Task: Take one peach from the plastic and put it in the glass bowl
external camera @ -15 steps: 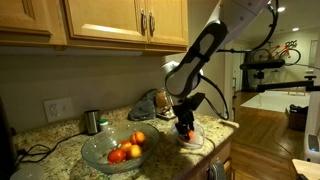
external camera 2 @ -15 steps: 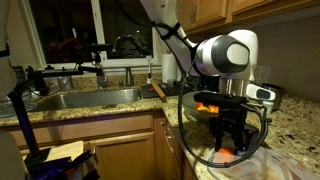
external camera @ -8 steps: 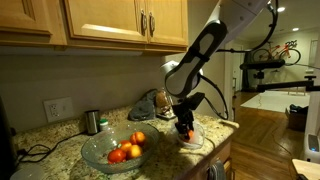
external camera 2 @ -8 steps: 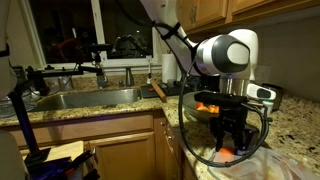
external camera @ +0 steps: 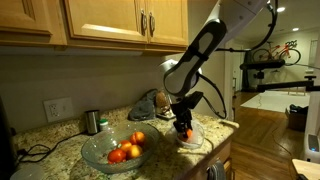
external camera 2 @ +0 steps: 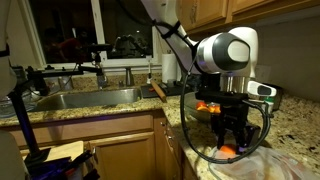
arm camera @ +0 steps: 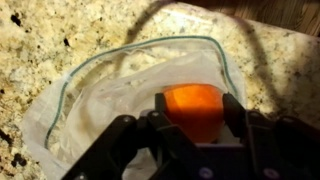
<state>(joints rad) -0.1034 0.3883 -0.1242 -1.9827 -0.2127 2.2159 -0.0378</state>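
Orange against wrinkled clear film, the peach [arm camera: 192,108] is clamped between the jaws, one on each side, right over the open mouth of the plastic bag [arm camera: 95,105] that lies on the granite counter [arm camera: 40,40]. Whether it has fully cleared the film I cannot tell. The main risk, as I judge it, is the light bag clinging to the fruit or to a jaw and getting dragged along, since nothing weighs it down. A round, soft peach could also roll out of the grip if the arm swings fast. In both exterior views the bag lies close to the counter's front edge, so a dropped peach might go over. The glass bowl [external camera: 95,152] stands well apart along the counter with fruit [external camera: 127,148] in it. The path between looks open, a steel cup [external camera: 92,121] stands behind the bowl, and the wide rim leaves room.
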